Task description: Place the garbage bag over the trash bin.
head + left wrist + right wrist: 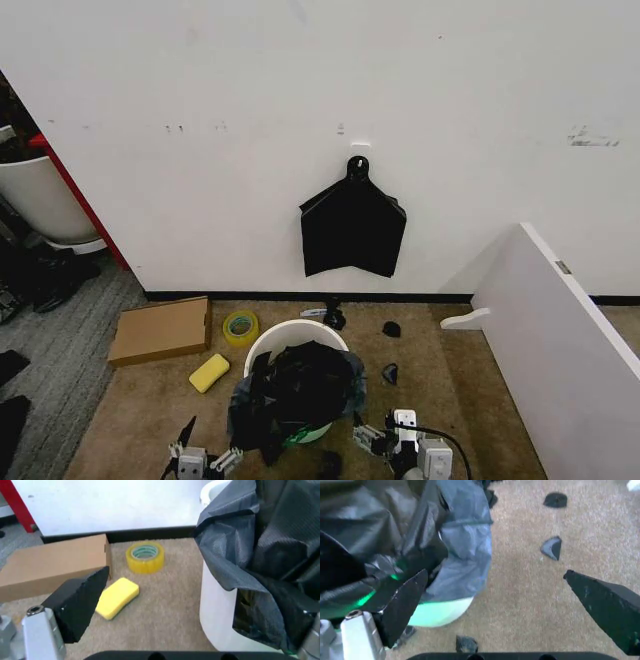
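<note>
The trash bin (292, 333) stands on the carpet in front of me, white with a green tint at its base (432, 613). The garbage bag (300, 385) lies rumpled in and over its near rim, hanging down the near side, while the far rim stays bare. My left gripper (205, 458) is low at the bin's left, open, one black finger (80, 600) beside the bin wall (220, 615) and the hanging bag (260, 555). My right gripper (385, 437) is low at the bin's right, open, above bare carpet, next to the bag (462, 536).
A cardboard box (160, 330), a yellow tape roll (240, 327) and a yellow sponge (209, 372) lie left of the bin. Small black scraps (389, 373) sit to its right. A flat black bundle (352, 228) hangs on the wall. A white panel (560, 340) slants at right.
</note>
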